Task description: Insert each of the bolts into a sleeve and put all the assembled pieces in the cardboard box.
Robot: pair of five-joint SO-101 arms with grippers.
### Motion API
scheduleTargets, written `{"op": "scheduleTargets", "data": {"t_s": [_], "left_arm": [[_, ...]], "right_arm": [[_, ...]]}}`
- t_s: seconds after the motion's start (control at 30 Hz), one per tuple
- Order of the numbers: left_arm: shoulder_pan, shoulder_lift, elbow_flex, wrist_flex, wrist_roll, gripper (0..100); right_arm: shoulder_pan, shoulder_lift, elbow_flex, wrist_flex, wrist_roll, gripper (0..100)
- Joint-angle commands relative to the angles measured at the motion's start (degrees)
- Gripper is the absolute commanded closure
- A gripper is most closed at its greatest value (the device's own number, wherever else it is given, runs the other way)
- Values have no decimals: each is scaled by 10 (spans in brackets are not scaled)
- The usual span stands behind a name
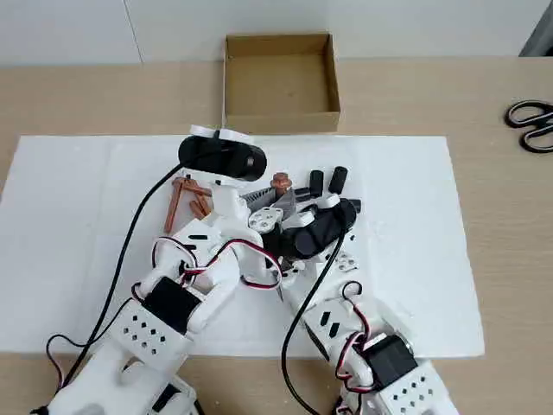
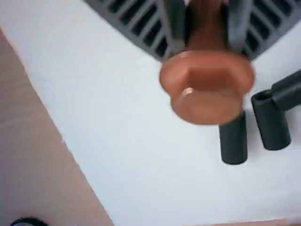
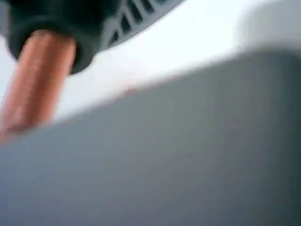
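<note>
My left gripper (image 1: pixel 278 194) is shut on the shank of a brown bolt (image 1: pixel 279 181) above the middle of the white mat; in the left wrist view the bolt (image 2: pixel 207 87) shows its hexagonal head below the grey fingers (image 2: pixel 141 23). My right gripper (image 1: pixel 294 213) meets it from the near side and is shut on a black sleeve (image 3: pixel 47 23), with the bolt's brown shank (image 3: pixel 37 80) sticking out of it. A grey finger (image 3: pixel 188 150) hides most of that view. The cardboard box (image 1: pixel 281 121) stands open beyond the mat.
Several brown bolts (image 1: pixel 187 201) lie on the mat (image 1: pixel 78 242) left of the grippers. Loose black sleeves (image 1: pixel 316 182) (image 2: pixel 233 140) lie just right of them. Black scissors (image 1: pixel 531 125) rest on the wooden table at the far right.
</note>
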Motion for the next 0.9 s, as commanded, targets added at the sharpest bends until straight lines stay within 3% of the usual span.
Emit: {"op": "scheduleTargets", "data": {"t_s": [0.0, 0.37, 0.87], "left_arm": [[4, -18, -7, 23, -22, 994], [4, -16, -7, 73, -26, 994], [28, -18, 38, 74, -70, 993]], "right_arm": [[12, -9, -8, -12, -4, 995], [12, -9, -8, -12, -4, 995], [11, -9, -8, -11, -3, 995]]}}
